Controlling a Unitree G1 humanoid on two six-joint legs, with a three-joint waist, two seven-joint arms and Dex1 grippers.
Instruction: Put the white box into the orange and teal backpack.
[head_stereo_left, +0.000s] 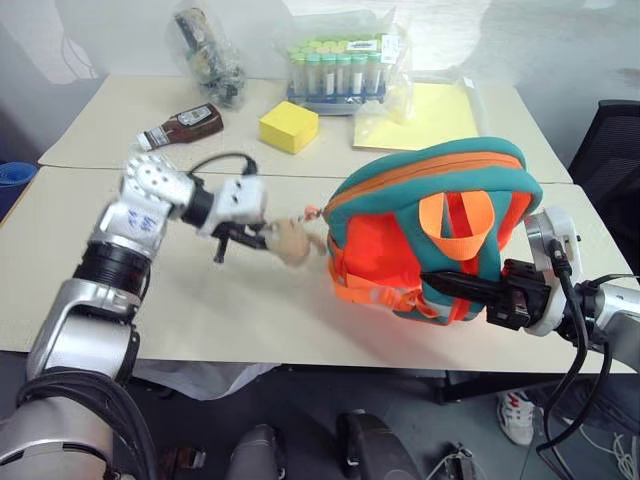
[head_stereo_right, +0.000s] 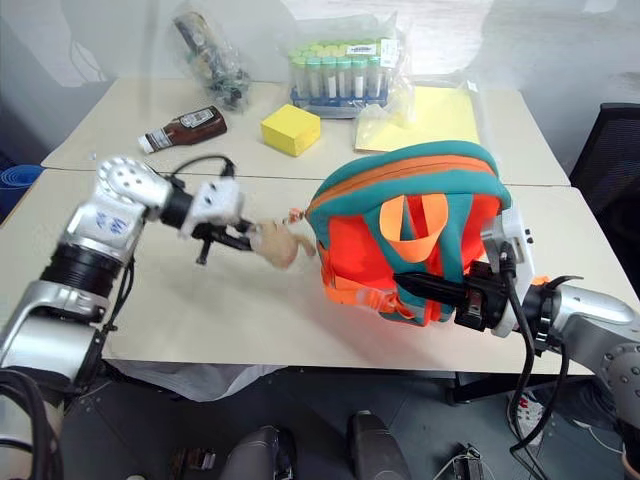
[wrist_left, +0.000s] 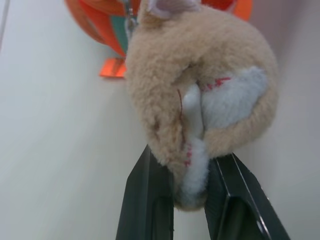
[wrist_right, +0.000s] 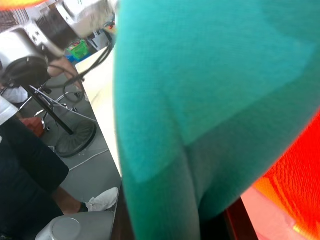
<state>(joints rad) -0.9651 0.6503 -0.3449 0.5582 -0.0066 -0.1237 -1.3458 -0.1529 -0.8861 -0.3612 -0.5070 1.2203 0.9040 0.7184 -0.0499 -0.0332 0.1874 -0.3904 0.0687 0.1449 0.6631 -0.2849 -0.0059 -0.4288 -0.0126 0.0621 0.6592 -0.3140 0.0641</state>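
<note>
- Two pale tables (head_stereo_left: 200, 300) pushed edge to edge carry the work; the far one holds a yellow block (head_stereo_left: 289, 126), a sauce bottle (head_stereo_left: 182, 126), a bagged rack of tubes (head_stereo_left: 340, 68) and a yellow sheet (head_stereo_left: 425, 112).
- Orange and teal backpack (head_stereo_left: 430, 230) stands upright near the front edge, zip along its top apparently closed.
- Right gripper (head_stereo_left: 470, 290) is clamped on a teal strap (wrist_right: 200, 125), judged to steady the bag.
- Left gripper (head_stereo_left: 245, 238) has its jaws narrow on the tan plush animal (wrist_left: 200, 95), which hangs from the bag's zip end; likely a handle for drawing the zip.
- White box cannot be located; presumably already inside, unconfirmed.
</note>
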